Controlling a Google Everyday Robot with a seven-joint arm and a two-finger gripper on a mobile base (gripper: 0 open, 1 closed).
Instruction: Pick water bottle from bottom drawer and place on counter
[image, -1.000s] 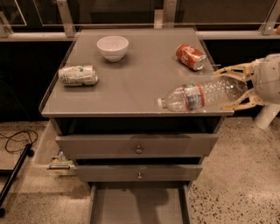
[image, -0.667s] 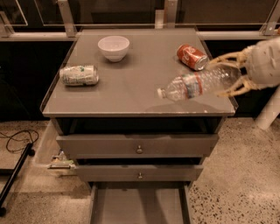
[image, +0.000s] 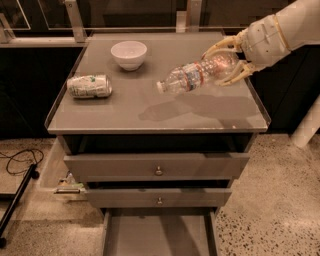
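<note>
The water bottle (image: 195, 75), clear crinkly plastic with a red-and-white label band, is held nearly horizontal above the counter (image: 150, 107), cap pointing left. My gripper (image: 225, 62) comes in from the upper right and is shut on the bottle's base end, its curved fingers (image: 220, 47) wrapped around it. The bottle casts a shadow on the counter's middle right. The bottom drawer (image: 157, 235) stands pulled open at the bottom of the view, its grey floor bare.
A white bowl (image: 129, 54) stands at the counter's back middle. A silver-green crushed can (image: 90, 86) lies at the left. Two upper drawers with round knobs (image: 158, 171) sit slightly open. A black cable (image: 17, 162) lies on the floor at left.
My gripper has carried the bottle up and to the left, from the counter's right edge to over its middle right. The red soda can is now hidden behind the gripper and bottle.
</note>
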